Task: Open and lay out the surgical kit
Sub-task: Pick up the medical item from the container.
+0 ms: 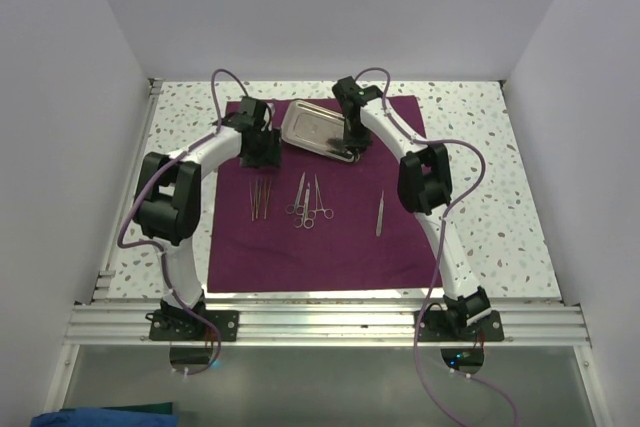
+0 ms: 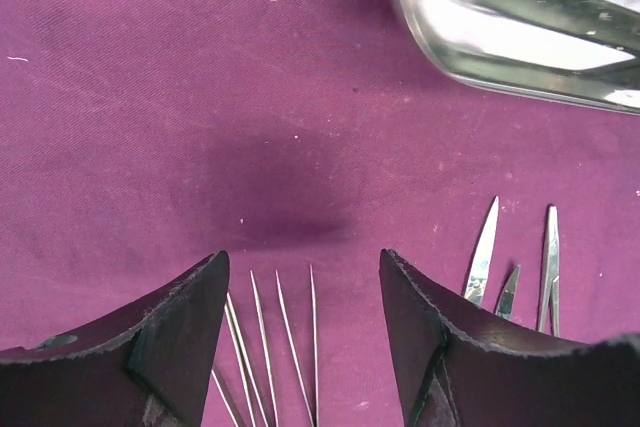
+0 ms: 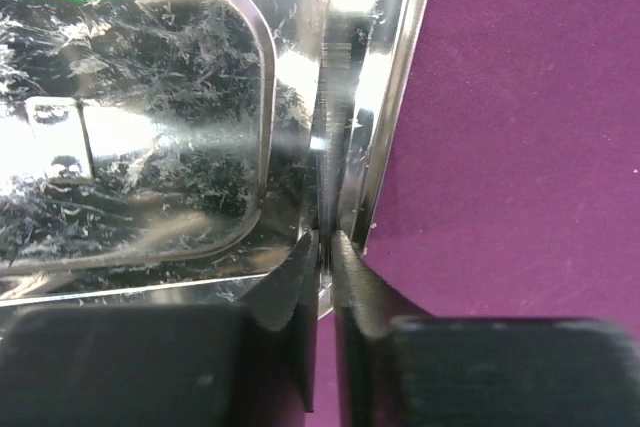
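The plum cloth wrap (image 1: 320,242) lies spread flat on the table. The shiny steel tray (image 1: 312,127) sits at its back middle. My right gripper (image 1: 352,147) is shut on the tray's right rim; in the right wrist view the fingers (image 3: 290,297) pinch the rim of the tray (image 3: 130,127). My left gripper (image 1: 262,155) is open and empty just above the cloth, left of the tray. Thin tweezers (image 2: 285,337) lie on the cloth below its fingertips (image 2: 200,317). Scissors and forceps (image 1: 308,202) lie mid-cloth, and their tips (image 2: 482,252) show in the left wrist view. One more pair of tweezers (image 1: 380,213) lies to the right.
The cloth rests on a speckled white tabletop (image 1: 490,197) with white walls on three sides. An aluminium rail (image 1: 320,322) with both arm bases runs along the near edge. The tray's corner (image 2: 520,27) shows at the top right of the left wrist view.
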`<state>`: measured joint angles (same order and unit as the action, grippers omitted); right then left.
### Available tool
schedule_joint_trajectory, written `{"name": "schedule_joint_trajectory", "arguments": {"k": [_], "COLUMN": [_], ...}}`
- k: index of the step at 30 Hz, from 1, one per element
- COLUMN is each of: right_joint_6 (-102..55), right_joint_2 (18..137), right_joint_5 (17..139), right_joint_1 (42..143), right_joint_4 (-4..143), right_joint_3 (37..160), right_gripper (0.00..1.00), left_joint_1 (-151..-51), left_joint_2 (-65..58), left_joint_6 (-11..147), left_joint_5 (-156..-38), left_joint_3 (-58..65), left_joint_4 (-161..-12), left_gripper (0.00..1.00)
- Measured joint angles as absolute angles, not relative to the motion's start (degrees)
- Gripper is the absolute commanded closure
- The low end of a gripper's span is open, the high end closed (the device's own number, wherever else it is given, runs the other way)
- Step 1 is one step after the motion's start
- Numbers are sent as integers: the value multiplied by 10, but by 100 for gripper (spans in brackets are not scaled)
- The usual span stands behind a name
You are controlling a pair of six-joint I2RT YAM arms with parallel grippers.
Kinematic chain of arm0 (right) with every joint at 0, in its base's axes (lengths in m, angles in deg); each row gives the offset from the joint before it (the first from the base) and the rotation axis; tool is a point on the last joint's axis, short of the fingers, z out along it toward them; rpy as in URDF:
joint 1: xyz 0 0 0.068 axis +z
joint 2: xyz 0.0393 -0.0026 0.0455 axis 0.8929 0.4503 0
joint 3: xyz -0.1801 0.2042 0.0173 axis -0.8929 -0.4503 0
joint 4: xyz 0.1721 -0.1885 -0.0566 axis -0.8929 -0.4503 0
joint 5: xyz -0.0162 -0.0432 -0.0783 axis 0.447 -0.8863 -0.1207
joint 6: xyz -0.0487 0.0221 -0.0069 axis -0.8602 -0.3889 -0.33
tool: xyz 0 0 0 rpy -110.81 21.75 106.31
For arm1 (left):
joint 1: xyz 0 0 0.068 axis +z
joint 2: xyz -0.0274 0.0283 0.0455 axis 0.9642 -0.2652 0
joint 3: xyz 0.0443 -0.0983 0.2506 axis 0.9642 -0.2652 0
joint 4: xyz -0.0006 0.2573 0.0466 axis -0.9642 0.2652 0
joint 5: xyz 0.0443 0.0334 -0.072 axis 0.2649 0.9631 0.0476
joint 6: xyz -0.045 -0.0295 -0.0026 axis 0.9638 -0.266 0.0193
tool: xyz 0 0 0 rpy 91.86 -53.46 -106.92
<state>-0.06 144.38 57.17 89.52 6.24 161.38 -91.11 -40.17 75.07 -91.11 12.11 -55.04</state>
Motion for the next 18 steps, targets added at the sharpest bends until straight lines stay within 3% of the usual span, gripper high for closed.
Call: {"name": "schedule_joint_trajectory", "arguments": {"k": [2,18], "right_joint_6": [-1,-11], "right_joint_2": [1444,1438], "right_joint_5": [569,561], "right_joint_1": [895,898], "right_joint_4": [61,60], "right_joint_3": [1614,1617], "right_gripper": [100,100], "left_joint_1": [-911,-908], "left_joint_2": [-401,-399], "left_joint_6": [751,751], "left_joint_5": [-912,-921], "left_joint_3": [117,110], "left_joint_4": [-554,-562], "left_gripper": [35,36]}}
